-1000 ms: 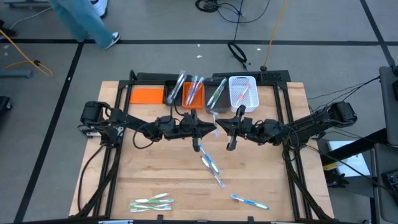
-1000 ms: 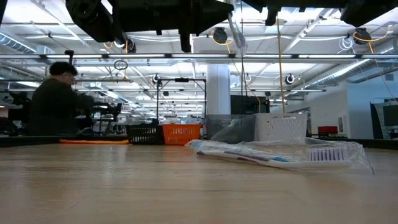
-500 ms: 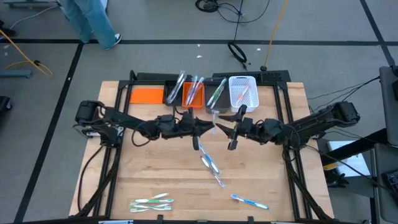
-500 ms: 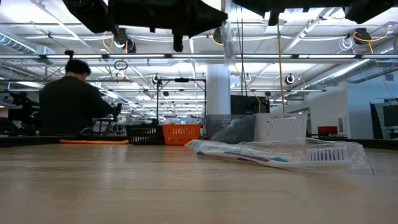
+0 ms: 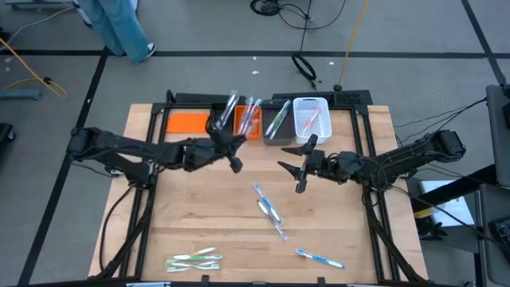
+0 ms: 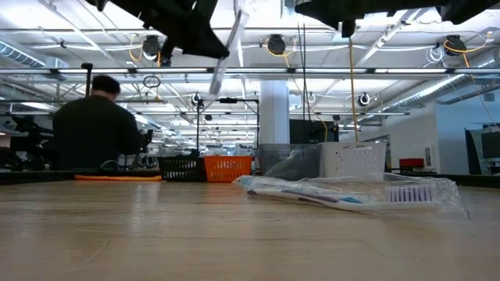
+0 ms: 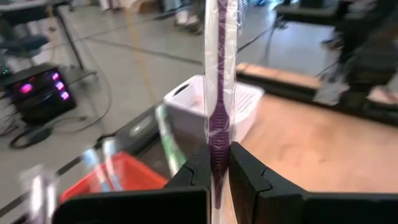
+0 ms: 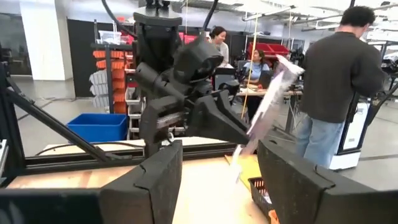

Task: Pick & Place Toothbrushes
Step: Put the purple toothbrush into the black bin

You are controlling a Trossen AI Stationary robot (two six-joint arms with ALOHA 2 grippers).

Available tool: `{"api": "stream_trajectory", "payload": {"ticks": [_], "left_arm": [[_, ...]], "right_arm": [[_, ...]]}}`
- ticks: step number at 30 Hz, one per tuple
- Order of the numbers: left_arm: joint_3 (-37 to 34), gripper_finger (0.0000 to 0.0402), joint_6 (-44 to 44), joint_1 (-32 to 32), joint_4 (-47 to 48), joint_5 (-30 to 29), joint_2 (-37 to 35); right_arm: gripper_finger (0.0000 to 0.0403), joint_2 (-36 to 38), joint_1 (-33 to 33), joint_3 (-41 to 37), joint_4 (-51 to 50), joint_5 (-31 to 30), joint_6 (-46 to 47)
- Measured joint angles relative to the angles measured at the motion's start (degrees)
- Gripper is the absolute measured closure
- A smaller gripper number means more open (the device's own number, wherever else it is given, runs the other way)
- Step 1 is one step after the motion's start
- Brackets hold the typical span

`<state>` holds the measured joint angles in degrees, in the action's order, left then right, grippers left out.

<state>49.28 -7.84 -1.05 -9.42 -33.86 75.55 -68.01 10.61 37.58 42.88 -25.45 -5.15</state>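
Jaws: left gripper (image 5: 233, 156) is clamping tight on a wrapped toothbrush (image 7: 219, 93); right gripper (image 5: 293, 165) is standing wide and holding nothing.
Change in jaws: right gripper was pinched a second ago and is now spread open; left gripper is keeping the same tight hold.
Change in left arm: a second ago it was meeting the right gripper over the middle of the table (image 5: 199, 223); it is now swinging back toward the orange bin (image 5: 246, 121), tip hanging just in front of the row of bins.
Held toothbrush: purple handle in clear wrap, standing up between the left fingers (image 7: 196, 171); in the low view it is tilting high above the table (image 6: 226, 47).
Right arm: hovering in front of the white basket (image 5: 311, 116), about where it was before.
Orange bin: sitting at the far edge of the table, wrapped toothbrushes sticking up out of it.
Neighbours of the orange bin: a dark bin (image 5: 277, 123) with a green toothbrush is sitting between it and the white basket; a flat orange lid (image 5: 188, 122) is lying on its other side.
Loose toothbrushes: a wrapped group (image 5: 269, 211) is lying mid-table, well in front of the orange bin; green ones (image 5: 194, 260) and a blue one (image 5: 319, 257) are lying at the near edge, all unmoved.
Background: a person (image 6: 95, 129) is standing beyond the table with their back turned.
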Motion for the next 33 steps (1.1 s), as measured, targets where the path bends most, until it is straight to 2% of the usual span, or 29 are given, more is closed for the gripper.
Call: {"api": "stream_trajectory", "payload": {"ticks": [9,18,21,26,33], "left_arm": [[0.0,0.0388,-3.0,7.8,9.5,-0.8,-0.4],[0.0,0.0387,-3.7,17.9,13.8,-0.7,0.2],[0.0,0.0387,-3.8,20.7,14.0,-0.4,0.2],[0.0,0.0387,-4.7,25.3,13.7,3.4,0.9],[0.0,0.0387,-4.6,29.3,10.5,7.0,7.7]], "right_arm": [[0.0204,0.0,0.0,0.0,-2.7,0.2,3.0],[0.0206,0.0,1.2,0.0,-2.8,0.2,3.0],[0.0208,0.0,1.3,0.0,-2.7,0.2,3.0],[0.0208,0.0,1.2,0.0,-2.7,0.2,3.0],[0.0211,0.0,1.2,0.0,-2.9,0.2,3.0]]}}
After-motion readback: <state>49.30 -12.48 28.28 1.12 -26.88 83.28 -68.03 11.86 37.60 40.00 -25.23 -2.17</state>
